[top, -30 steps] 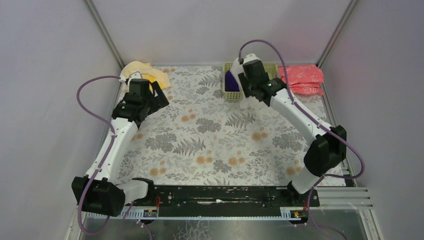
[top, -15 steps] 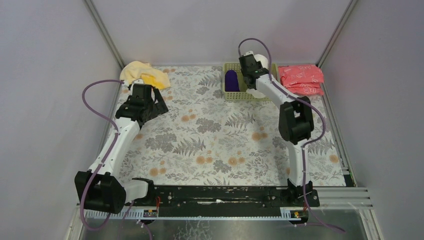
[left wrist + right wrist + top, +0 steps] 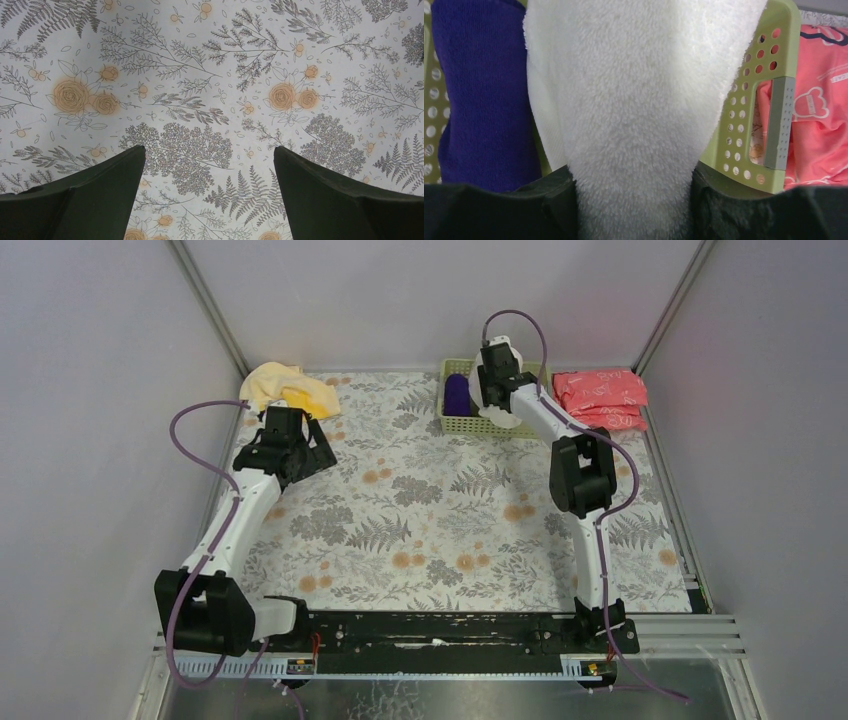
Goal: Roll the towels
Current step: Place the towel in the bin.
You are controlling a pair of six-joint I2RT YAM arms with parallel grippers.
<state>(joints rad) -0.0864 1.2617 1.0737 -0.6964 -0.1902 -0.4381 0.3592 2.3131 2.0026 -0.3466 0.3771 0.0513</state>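
Note:
My right gripper (image 3: 631, 172) is shut on the rolled white towel (image 3: 639, 90), holding it in the light green basket (image 3: 744, 100). The rolled dark purple towel (image 3: 484, 90) lies in the same basket, just left of the white one. From above, the right gripper (image 3: 495, 390) sits over the basket (image 3: 462, 424) at the back of the table, beside the purple towel (image 3: 457, 395). The pale yellow towel (image 3: 285, 388) lies crumpled in the far left corner. My left gripper (image 3: 287, 452) hangs open just in front of it, and its wrist view shows the gripper (image 3: 209, 148) over bare tablecloth.
Pink-red printed cloth lies right of the basket, also visible through its handle. A floral tablecloth (image 3: 440, 510) covers the table. Walls stand close on the left, back and right.
The right arm has folded upright and carried the white towel further back and down into the basket, which shifted slightly left. The left gripper has barely moved.

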